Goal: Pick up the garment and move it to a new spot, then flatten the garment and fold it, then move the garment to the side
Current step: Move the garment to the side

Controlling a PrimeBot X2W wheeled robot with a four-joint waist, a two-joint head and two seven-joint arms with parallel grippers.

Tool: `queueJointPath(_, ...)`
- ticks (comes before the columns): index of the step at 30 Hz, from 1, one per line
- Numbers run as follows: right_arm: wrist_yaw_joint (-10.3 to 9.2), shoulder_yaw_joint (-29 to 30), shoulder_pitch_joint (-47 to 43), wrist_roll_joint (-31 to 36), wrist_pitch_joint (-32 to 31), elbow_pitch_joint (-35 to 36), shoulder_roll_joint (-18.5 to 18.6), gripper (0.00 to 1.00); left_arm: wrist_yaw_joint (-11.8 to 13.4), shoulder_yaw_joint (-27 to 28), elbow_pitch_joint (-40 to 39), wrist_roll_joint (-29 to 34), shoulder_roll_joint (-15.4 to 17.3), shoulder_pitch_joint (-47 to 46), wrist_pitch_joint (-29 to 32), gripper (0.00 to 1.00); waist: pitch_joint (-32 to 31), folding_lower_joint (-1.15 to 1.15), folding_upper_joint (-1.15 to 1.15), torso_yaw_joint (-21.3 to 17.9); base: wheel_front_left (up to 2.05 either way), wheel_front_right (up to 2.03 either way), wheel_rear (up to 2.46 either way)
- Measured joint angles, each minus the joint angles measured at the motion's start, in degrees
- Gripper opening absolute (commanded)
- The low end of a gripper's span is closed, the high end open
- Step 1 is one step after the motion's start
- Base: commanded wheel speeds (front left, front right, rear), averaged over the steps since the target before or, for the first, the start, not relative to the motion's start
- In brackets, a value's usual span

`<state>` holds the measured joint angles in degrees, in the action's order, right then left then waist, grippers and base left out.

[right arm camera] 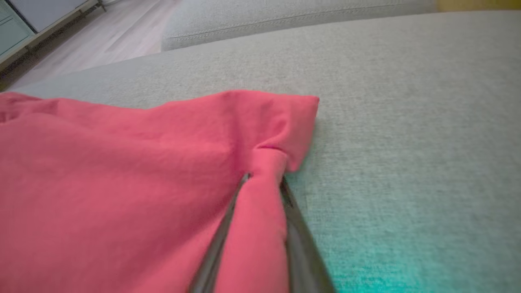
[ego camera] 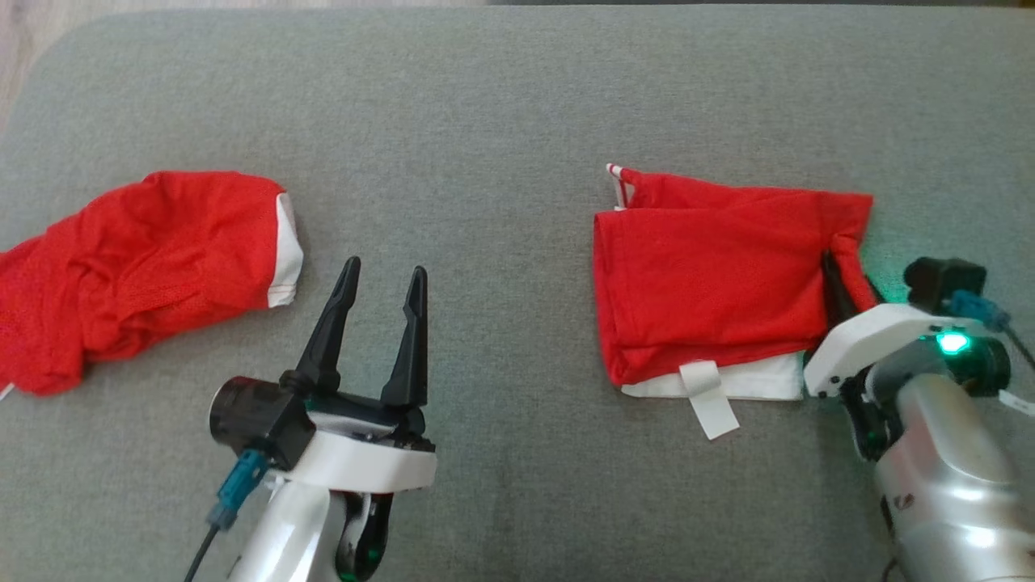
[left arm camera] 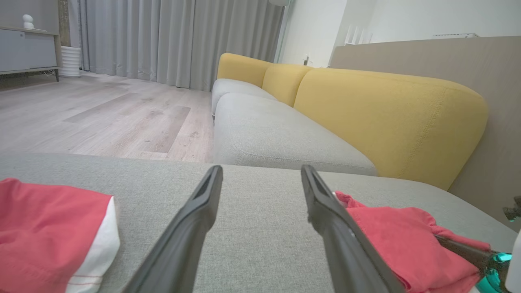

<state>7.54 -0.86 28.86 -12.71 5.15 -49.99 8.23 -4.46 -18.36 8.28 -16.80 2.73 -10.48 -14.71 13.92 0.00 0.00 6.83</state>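
Finding: right claw clenched on the right edge of the folded garment; left claw released.
We find it lying flat on the grey cushion, well apart from a crumpled garment at left. We judge it light, limp and loosely layered: a single-edge pinch may spill the fold; better to grip all layers.
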Motion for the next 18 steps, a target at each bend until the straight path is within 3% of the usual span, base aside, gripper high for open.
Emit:
queueJointPath(6, 0.00, -3.16, 0.08, 0.68, 2.86, -0.64, 2.30, 0.00, -0.03, 0.30, 0.30, 0.02, 0.01, 0.02, 0.00, 1.00, -0.73, 0.00, 0.00, -2.00, 0.00, 0.00, 0.00)
queueJointPath(18, 0.00, -6.38, 6.20, 2.25, 3.83, -0.05, 17.93, 0.00, -0.12, 0.41, 0.19, 0.32, 0.01, -0.20, 0.00, 1.00, 0.55, 0.00, 0.00, -5.26, 0.00, 0.00, 0.00)
